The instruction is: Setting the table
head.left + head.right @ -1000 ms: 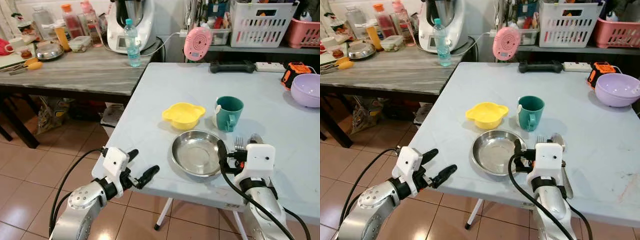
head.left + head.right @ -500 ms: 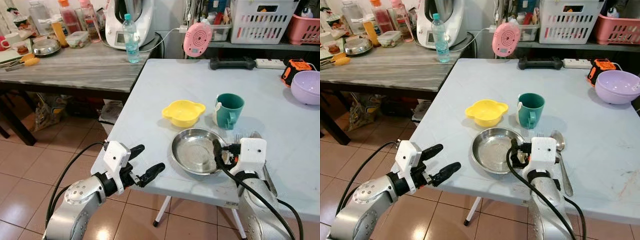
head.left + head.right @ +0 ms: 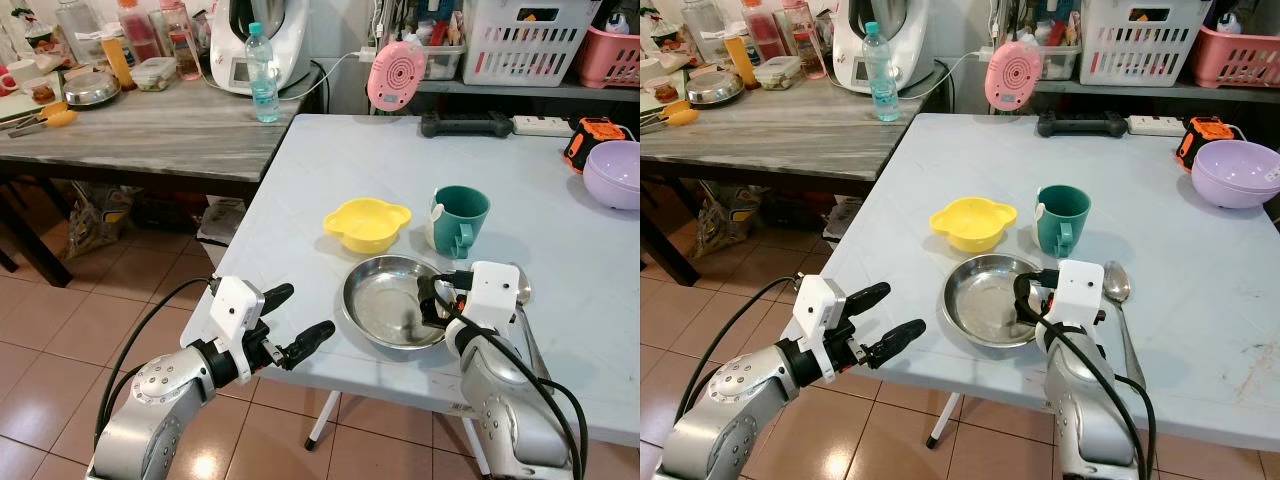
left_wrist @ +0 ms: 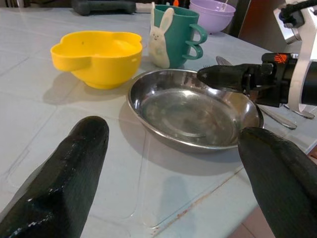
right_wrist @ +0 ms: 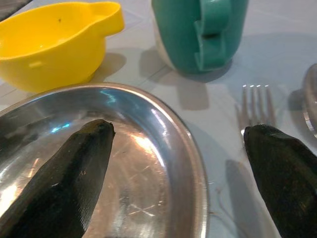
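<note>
A steel plate (image 3: 393, 302) lies near the front edge of the pale table (image 3: 320, 170). Behind it stand a yellow bowl (image 3: 367, 224) and a teal mug (image 3: 459, 220) with a rabbit figure. A fork (image 5: 255, 106) and a spoon (image 3: 1116, 282) lie just right of the plate, partly hidden by my right arm. My right gripper (image 3: 436, 300) is open and straddles the plate's right rim, one finger over the plate, the other over the fork. My left gripper (image 3: 302, 312) is open and holds nothing, hovering off the table's front left edge and pointing at the plate (image 4: 193, 111).
A purple bowl (image 3: 615, 172) sits at the table's far right, with a black tool (image 3: 465, 125) and a pink device (image 3: 396, 75) at the back. A wooden side table (image 3: 130, 140) to the left carries a water bottle (image 3: 263, 85), jars and an appliance. Tiled floor lies below.
My right gripper has slid left from above the fork until it spans the plate's right rim. The left gripper has risen slightly. The camera has shifted a little.
</note>
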Motion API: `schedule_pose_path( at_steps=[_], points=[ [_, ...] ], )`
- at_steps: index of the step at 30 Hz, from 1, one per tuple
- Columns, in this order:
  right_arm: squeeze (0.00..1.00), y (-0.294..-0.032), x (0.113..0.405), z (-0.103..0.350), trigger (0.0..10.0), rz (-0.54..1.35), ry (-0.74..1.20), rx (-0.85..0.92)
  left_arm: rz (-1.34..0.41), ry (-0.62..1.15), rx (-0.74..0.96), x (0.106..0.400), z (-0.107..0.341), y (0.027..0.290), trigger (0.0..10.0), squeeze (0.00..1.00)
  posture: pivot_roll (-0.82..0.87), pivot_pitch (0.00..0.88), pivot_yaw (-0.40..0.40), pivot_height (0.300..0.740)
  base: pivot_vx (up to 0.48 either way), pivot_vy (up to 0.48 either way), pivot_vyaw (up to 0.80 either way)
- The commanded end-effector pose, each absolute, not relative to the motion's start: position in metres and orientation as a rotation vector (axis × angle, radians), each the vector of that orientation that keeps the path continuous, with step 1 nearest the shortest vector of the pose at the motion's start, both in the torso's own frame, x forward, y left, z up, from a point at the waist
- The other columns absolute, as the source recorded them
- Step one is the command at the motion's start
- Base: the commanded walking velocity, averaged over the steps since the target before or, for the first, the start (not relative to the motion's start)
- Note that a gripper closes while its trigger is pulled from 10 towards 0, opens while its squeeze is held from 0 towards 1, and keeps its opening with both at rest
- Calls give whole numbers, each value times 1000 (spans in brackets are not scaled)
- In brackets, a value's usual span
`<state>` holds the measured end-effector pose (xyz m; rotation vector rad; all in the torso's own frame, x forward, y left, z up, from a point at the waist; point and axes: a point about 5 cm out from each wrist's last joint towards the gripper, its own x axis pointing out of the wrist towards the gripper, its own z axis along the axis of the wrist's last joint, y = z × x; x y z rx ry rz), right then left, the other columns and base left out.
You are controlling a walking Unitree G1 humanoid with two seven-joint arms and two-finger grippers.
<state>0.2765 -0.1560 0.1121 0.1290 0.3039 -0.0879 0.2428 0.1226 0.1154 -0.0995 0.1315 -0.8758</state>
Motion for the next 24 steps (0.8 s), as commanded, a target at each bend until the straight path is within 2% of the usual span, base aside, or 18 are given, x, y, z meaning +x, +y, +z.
schedule_pose_path(
  at_steps=[1, 4, 5, 6, 7, 8, 9, 10, 15, 17, 18, 19, 20, 24],
  points=[
    [0, -153, 279, 109, 10000, -83, 338, 143, -873, 137, -88, 242, 115, 126, 10000, 0, -160, 12, 49, 740, 0, 0, 0],
    [0, -151, 281, 109, 10000, -72, 349, 161, -874, 142, -89, 241, 114, 125, 10000, 0, -160, 13, 46, 740, 0, 0, 0],
    [0, -150, 282, 109, 8078, -69, 353, 170, -874, 145, -91, 240, 114, 125, 10000, 0, -158, 14, 46, 740, 0, 0, 0],
    [0, -150, 283, 109, 8078, -67, 358, 178, -874, 147, -92, 240, 113, 125, 10000, 0, -158, 14, 46, 740, 0, 0, 0],
    [0, -149, 283, 109, 2863, -63, 365, 184, -874, 146, -91, 240, 113, 125, 10000, 0, -158, 15, 46, 740, 0, 0, 0],
    [0, -149, 283, 109, 2863, -63, 365, 184, -874, 146, -91, 240, 113, 125, 10000, 0, -158, 15, 46, 740, 0, 0, 0],
    [0, -147, 283, 108, 588, -57, 377, 190, -874, 145, -90, 240, 113, 125, 10000, 0, -156, 15, 45, 740, 0, 0, 0],
    [0, -147, 283, 108, 0, -58, 385, 194, -875, 145, -90, 240, 113, 125, 10000, 0, -156, 17, 45, 740, 0, 0, 0],
    [0, -145, 282, 104, 235, -67, 437, 239, -879, 145, -89, 240, 114, 125, 10000, 0, -157, 17, 47, 740, 0, 0, 0],
    [0, -146, 281, 102, 4275, -73, 447, 242, -881, 146, -90, 239, 113, 125, 10000, 0, -157, 19, 47, 740, 0, 0, 0],
    [0, -147, 281, 102, 4275, -77, 448, 242, -881, 146, -91, 239, 114, 125, 10000, 0, -157, 19, 47, 740, 0, 0, 0],
    [0, -148, 282, 104, 5725, -84, 445, 246, -882, 147, -91, 239, 114, 125, 10000, 0, -156, 19, 46, 740, 0, 0, 0],
    [0, -148, 282, 105, 10000, -83, 440, 250, -883, 148, -91, 239, 114, 125, 10000, 0, -156, 19, 47, 740, 0, 0, 0],
    [0, -150, 283, 111, 10000, -87, 425, 263, -883, 148, -88, 239, 114, 125, 10000, 0, -155, 18, 48, 740, 0, 0, 0]
  ],
)
